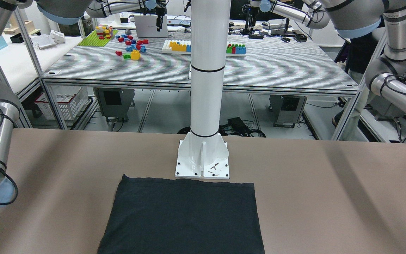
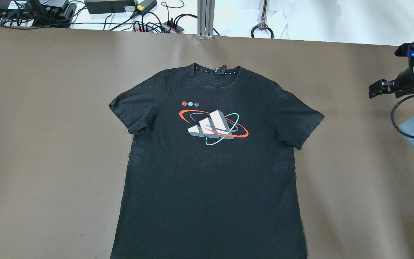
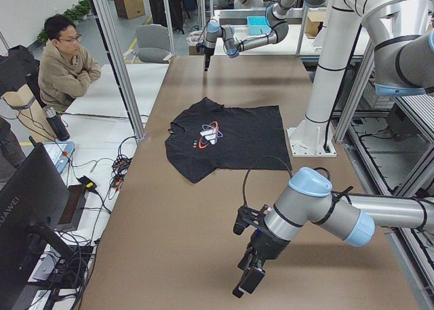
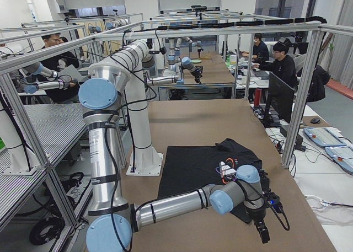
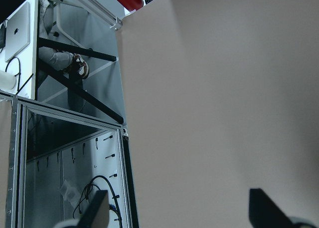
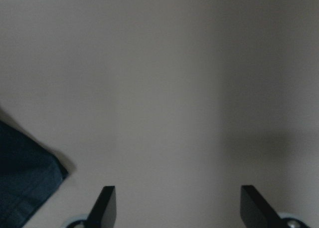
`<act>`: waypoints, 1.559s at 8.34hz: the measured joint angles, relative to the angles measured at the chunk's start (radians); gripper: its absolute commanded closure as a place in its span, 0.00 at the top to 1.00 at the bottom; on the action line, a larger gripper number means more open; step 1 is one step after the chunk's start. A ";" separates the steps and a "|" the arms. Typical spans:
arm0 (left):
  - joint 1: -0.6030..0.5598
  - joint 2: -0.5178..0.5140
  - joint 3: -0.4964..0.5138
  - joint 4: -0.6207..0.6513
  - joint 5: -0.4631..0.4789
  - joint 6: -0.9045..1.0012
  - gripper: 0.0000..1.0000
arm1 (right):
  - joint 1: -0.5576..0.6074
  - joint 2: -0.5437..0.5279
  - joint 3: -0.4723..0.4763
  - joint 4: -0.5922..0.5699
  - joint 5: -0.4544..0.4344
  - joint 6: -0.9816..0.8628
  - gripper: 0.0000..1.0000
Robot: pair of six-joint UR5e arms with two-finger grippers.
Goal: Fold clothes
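A black T-shirt [image 2: 210, 180] with a red, white and teal print on the chest lies flat and face up on the brown table [image 2: 49, 144], collar away from the robot. It also shows in the front view [image 1: 185, 215] and both side views [image 3: 230, 137] [image 4: 193, 169]. My right gripper [image 2: 381, 89] hovers to the right of the shirt's right-hand sleeve, open and empty [image 6: 179, 208]; the sleeve's corner [image 6: 22, 183] shows at the lower left of its wrist view. My left gripper [image 5: 182, 213] is open and empty over bare table near the table's left end [image 3: 245, 276].
The white pillar's base [image 1: 203, 158] stands at the shirt's hem on the robot's side. Cables and power strips [image 2: 149, 21] lie beyond the far table edge. A person [image 3: 64, 66] sits beyond that edge, and a monitor [image 3: 34, 215] stands there.
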 measured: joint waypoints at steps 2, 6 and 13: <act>0.001 -0.004 0.000 0.000 -0.001 -0.001 1.00 | -0.068 0.081 -0.131 0.081 0.000 0.142 0.79; 0.000 -0.008 0.001 0.001 -0.001 -0.001 1.00 | -0.148 0.127 -0.232 0.164 0.000 0.199 0.72; -0.001 -0.006 0.000 -0.001 -0.002 -0.001 1.00 | -0.209 0.165 -0.287 0.177 -0.001 0.199 0.59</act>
